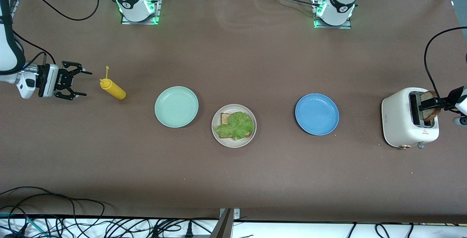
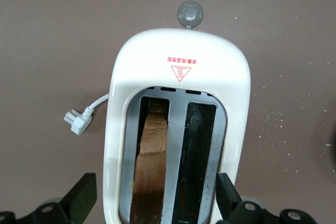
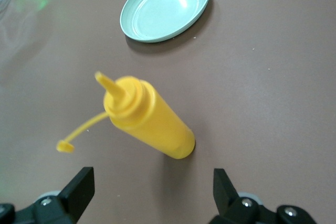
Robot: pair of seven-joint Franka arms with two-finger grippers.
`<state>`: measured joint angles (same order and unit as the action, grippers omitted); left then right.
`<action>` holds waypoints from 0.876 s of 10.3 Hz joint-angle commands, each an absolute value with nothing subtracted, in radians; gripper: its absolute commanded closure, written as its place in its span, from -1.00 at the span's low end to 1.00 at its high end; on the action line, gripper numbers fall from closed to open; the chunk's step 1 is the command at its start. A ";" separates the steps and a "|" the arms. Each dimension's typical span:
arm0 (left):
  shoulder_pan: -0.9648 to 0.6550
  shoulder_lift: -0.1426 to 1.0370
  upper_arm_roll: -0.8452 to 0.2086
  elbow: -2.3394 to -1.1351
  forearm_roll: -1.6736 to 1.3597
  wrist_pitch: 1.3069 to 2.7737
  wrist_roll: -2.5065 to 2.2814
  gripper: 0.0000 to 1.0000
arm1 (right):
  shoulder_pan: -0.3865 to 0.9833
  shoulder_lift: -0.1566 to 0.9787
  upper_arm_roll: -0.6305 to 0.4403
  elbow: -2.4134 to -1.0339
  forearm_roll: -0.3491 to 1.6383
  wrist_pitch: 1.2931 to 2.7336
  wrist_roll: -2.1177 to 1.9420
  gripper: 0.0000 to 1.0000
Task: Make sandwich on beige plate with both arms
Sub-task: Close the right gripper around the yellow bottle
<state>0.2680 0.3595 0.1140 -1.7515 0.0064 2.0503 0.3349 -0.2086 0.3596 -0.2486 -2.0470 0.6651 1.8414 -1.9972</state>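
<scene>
sandwich (image 1: 235,125) sits half built on the beige plate (image 1: 251,137), mid-bench between a mint-green plate (image 1: 176,106) and a blue plate (image 1: 316,114): one square brown slice with a ruffled lettuce leaf (image 1: 236,125) draped on it, no top slice yet. in the front view the right gripper (image 1: 77,83) hovers near the right arm's end of the bench, jaws spread wide and empty, aimed at a yellow squeeze bottle (image 1: 113,89) standing just ahead of them. the left gripper (image 1: 432,103) is over the white toaster (image 1: 408,118) at the left arm's end, its black fingers on either side of a bread slice (image 1: 430,111) that rises from a slot; whether they touch it i cannot tell.

left wrist view: the jaws stand wide over the toaster's glossy rounded shell, a tan, dark-crusted slice upright in one slot between them and the other slot empty. likely the missing top slice.

right wrist view: the open jaws frame the smooth plastic bottle, its cap hanging off on a thin tether, with the mint-green plate well ahead of them. this arm seems lined up for sauce.
</scene>
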 commanded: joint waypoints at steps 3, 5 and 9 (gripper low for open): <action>0.264 0.341 0.117 -1.766 -0.005 2.045 0.339 -1.00 | -0.238 0.448 -0.244 -2.048 0.790 1.844 -2.229 -1.00; 0.264 0.341 0.117 -1.766 -0.005 2.045 0.339 -1.00 | -0.238 0.456 -0.242 -2.051 0.820 1.823 -2.336 -1.00; 0.262 0.341 0.117 -1.766 -0.005 2.040 0.339 -1.00 | -0.242 0.489 -0.242 -2.086 0.915 1.740 -2.437 -1.00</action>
